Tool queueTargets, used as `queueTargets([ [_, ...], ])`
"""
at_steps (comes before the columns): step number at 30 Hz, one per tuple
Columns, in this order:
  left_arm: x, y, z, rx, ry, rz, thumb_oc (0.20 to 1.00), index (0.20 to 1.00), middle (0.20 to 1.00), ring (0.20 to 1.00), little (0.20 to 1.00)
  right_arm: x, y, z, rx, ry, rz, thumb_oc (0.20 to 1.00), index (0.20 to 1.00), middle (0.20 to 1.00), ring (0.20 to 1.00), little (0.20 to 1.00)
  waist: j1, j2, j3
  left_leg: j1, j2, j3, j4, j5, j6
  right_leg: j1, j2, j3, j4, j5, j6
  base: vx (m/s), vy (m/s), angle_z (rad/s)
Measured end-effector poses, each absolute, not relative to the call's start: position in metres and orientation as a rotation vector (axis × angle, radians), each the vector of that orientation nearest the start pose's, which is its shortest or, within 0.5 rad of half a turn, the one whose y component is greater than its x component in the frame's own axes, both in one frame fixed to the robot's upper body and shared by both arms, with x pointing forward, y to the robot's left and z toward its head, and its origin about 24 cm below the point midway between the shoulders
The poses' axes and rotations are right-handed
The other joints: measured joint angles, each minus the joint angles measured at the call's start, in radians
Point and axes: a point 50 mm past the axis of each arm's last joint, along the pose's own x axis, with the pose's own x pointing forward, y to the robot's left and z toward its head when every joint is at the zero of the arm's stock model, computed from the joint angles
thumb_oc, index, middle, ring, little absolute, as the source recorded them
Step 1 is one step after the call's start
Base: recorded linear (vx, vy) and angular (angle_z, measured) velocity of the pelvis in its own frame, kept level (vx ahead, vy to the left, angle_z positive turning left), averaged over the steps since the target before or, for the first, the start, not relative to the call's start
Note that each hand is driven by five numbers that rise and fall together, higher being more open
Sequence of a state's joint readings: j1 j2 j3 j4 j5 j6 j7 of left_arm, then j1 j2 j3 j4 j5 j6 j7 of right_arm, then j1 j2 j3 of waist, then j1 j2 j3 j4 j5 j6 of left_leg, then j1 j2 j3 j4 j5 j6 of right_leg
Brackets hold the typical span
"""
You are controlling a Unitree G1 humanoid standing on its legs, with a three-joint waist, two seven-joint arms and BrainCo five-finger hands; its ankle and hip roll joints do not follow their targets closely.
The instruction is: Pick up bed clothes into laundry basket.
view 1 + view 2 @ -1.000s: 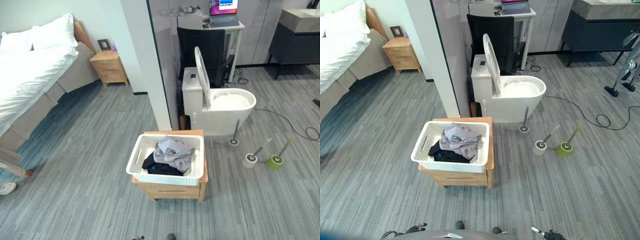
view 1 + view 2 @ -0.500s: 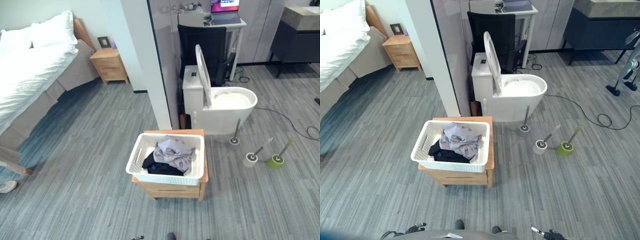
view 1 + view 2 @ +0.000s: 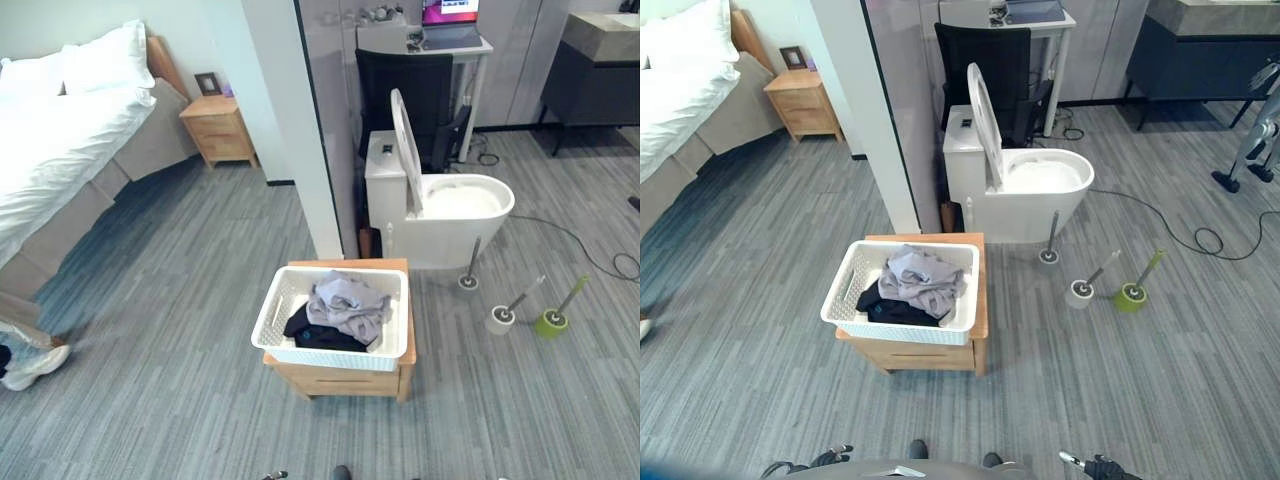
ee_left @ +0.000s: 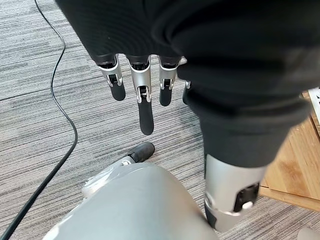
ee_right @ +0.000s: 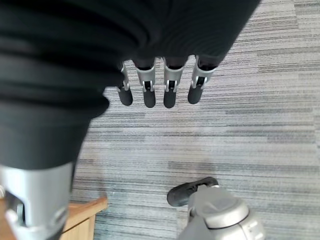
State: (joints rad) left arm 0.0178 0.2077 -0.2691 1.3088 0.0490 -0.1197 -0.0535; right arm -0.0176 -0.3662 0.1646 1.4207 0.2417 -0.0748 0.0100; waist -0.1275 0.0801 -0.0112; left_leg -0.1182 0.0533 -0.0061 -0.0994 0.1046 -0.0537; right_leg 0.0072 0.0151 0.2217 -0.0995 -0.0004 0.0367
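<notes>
Nearest the robot, the left robot hand (image 4: 142,82) hangs over the grey floor (image 3: 160,300) with its fingers straight and loose, holding nothing. The right robot hand (image 5: 160,82) hangs the same way, fingers relaxed and empty, beside a corner of the low wooden stand.

Further out, the white laundry basket (image 3: 275,320) sits on the tabletop (image 3: 408,345) of that low wooden stand. Its long axis runs roughly left to right across the view, turned slightly so that one short end points toward the bed. Inside it a crumpled grey garment (image 3: 348,303) lies on top of a black garment (image 3: 318,335) (the grey one bunched toward the basket's right half).

To the left, at the view's edge, a person's white shoe (image 3: 35,365) rests on the floor; half a second ago it sat lower and mostly out of frame, so it has stepped further in. The basket and clothes have not moved.

Beyond, a white toilet (image 3: 440,205) stands with its lid up, with brushes (image 3: 545,318) on the floor to its right. Farthest left, the bed (image 3: 60,140) carries its white bedding (image 3: 50,120), with a wooden nightstand (image 3: 218,130) next to it.
</notes>
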Motion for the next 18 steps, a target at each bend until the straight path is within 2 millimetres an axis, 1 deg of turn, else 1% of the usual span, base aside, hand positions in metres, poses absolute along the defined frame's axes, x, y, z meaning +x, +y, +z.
queueTargets([
  [12, 0.0722, 0.2097, -0.1692, 0.348, 1.23, -0.196, 1.0, 1.0, 1.0, 1.0, 1.0, 0.0588, -0.2892, -0.1518, -0.224, 1.307, -0.265, 1.0, 1.0, 1.0, 1.0, 1.0, 0.0, -0.004, 0.002, 0.0, 0.0, 0.002, 0.0, 0.0, 0.0, -0.001, 0.0, 0.002, 0.0, 0.0, 0.0, 0.0, 0.0, 0.0],
  [18, 0.0724, 0.2097, -0.1691, 0.348, 1.23, -0.196, 1.0, 1.0, 1.0, 1.0, 1.0, 0.0592, -0.2847, -0.1535, -0.216, 1.308, -0.255, 1.0, 1.0, 1.0, 1.0, 1.0, 0.0, -0.004, 0.002, 0.0, 0.001, 0.004, 0.0, 0.0, 0.0, -0.001, 0.0, 0.004, 0.0, 0.0, 0.0, 0.0, 0.0, 0.0],
])
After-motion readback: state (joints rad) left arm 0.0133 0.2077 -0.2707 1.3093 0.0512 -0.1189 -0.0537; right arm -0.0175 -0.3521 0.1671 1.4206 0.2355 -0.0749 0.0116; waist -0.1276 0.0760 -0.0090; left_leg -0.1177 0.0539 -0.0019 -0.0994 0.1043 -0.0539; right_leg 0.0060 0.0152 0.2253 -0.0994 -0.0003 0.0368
